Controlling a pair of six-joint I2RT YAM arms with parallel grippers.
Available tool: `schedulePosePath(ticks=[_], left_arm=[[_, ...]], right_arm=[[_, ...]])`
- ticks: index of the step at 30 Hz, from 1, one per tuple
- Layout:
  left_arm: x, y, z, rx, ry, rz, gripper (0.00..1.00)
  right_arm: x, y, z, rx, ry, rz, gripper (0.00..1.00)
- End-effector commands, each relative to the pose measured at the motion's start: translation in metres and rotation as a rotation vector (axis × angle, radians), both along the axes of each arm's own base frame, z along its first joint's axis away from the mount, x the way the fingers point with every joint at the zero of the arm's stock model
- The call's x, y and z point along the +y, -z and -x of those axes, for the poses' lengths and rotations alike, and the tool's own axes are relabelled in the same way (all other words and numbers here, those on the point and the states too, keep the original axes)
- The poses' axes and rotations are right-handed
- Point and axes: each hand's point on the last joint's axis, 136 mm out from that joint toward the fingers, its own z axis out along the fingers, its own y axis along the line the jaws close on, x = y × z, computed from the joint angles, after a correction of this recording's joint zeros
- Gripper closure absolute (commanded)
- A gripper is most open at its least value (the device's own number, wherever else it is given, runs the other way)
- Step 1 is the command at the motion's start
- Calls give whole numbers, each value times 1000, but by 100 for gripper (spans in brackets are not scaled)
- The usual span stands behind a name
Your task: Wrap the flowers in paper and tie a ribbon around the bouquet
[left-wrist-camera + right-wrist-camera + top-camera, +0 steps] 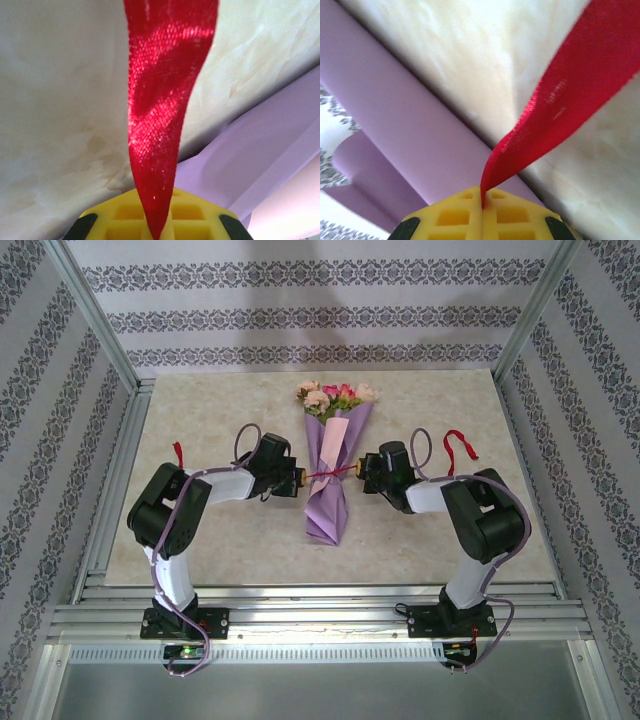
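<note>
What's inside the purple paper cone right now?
Rose heads stick out of the cone at its far end. Their stems are covered by it and can't be seen. A ribbon crosses the outside.

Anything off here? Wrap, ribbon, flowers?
Nothing spilled or torn. The bouquet lies straight between the arms with the ribbon crossing its middle. The left claw and right claw are each shut on it. Only oddity: the loose left tail and right tail curl up near the elbows and might snag.
</note>
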Motion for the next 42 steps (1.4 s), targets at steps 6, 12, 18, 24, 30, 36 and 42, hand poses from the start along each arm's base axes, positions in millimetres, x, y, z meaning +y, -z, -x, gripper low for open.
schedulePosePath(ticks=[6, 12, 18, 24, 30, 36, 42], left_arm=[[50, -14, -10, -113, -207, 10, 100], [74, -20, -12, -150, -273, 11, 100], [57, -30, -33, -230, -247, 75, 100], [47, -33, -33, -254, -208, 105, 100], [60, -28, -18, -275, -251, 124, 100], [60, -21, -7, -233, -225, 114, 100], [52, -4, 11, -92, -159, 73, 100]], right_arm=[[-72, -21, -16, -137, 189, 42, 100], [-97, -26, -13, -157, 228, 58, 100], [-83, -34, -25, -207, 219, -3, 100], [-86, -36, -30, -215, 221, -34, 100], [-122, -35, -27, -213, 280, -42, 100], [-130, -36, -28, -211, 283, -34, 100], [-114, -22, -16, -144, 239, -18, 100]])
